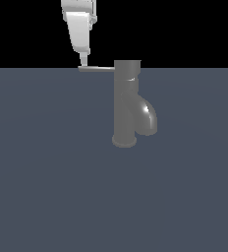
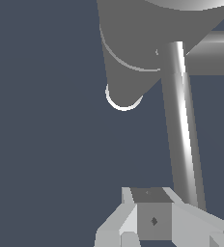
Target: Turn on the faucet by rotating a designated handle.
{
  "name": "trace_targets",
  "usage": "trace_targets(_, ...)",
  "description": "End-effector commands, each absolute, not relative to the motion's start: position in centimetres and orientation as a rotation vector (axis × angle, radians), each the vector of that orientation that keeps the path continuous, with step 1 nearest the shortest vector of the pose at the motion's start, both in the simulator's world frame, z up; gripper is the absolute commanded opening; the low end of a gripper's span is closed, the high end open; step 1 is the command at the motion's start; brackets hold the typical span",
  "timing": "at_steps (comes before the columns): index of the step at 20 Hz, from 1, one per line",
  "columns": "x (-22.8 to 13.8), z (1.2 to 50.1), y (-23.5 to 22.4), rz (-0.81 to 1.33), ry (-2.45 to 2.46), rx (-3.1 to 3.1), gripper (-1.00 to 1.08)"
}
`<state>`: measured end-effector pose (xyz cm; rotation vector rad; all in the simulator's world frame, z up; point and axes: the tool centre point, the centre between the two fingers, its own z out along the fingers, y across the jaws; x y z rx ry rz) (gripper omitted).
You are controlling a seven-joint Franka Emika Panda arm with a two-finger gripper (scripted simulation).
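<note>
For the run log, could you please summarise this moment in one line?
hand: at handle tip, grip unclear | faucet: upright | handle: horizontal, toward exterior view's left

Item count: one faucet at frame centre, fitted with one handle (a round bar projecting toward the exterior view's left) and one spout. One end effector is present at upper left of the frame. One worktop carries the assembly.
</note>
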<state>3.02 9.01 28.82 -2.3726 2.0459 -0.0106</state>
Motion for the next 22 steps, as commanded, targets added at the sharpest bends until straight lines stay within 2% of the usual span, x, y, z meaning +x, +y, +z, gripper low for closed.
trace_targets(1,2.2,28.7,8.6,-0.006,2.054,-2.372,-1.00)
trace_targets(22,-3.6,28.4,7.1,0.000,2.061,-2.371,-1.00)
